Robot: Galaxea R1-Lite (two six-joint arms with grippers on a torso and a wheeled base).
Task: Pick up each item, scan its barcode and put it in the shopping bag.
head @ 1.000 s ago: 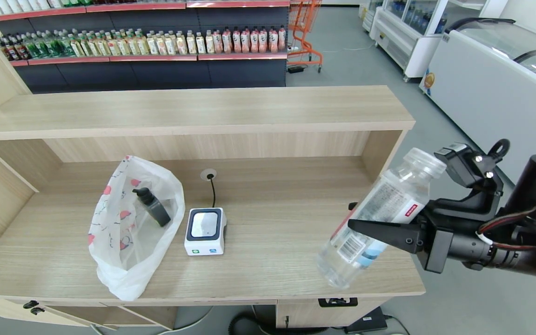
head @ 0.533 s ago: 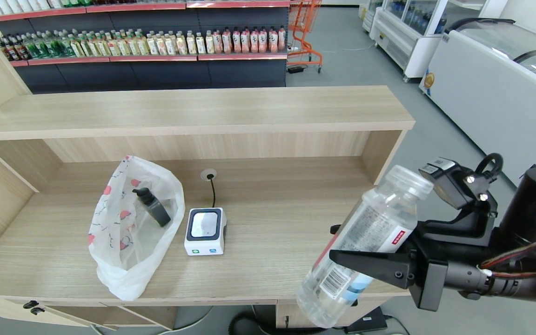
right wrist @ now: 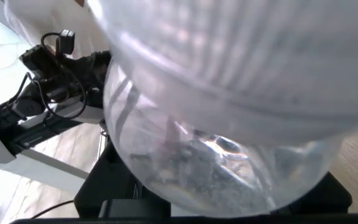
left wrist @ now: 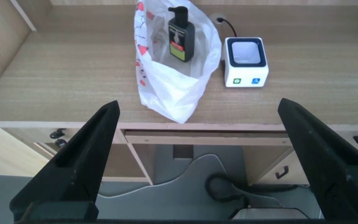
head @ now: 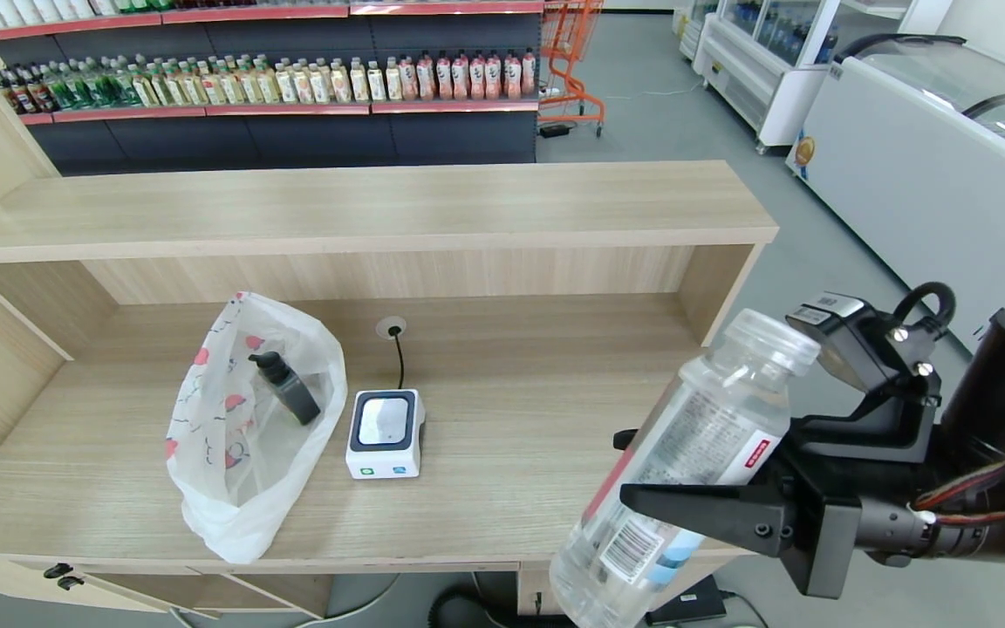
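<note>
No print is legible; the water bottle (head: 701, 436) carries a label with a barcode (head: 631, 548) and tiny, unreadable text.

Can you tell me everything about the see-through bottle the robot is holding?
The bottle is clear plastic with a pale screw cap. A thin label wraps it, with small print, a red stripe and a barcode near the base. The right gripper is shut on its middle, one finger on each side. It hangs tilted in the air by the right front corner of the counter, cap up and base down, and touches nothing else.
</note>
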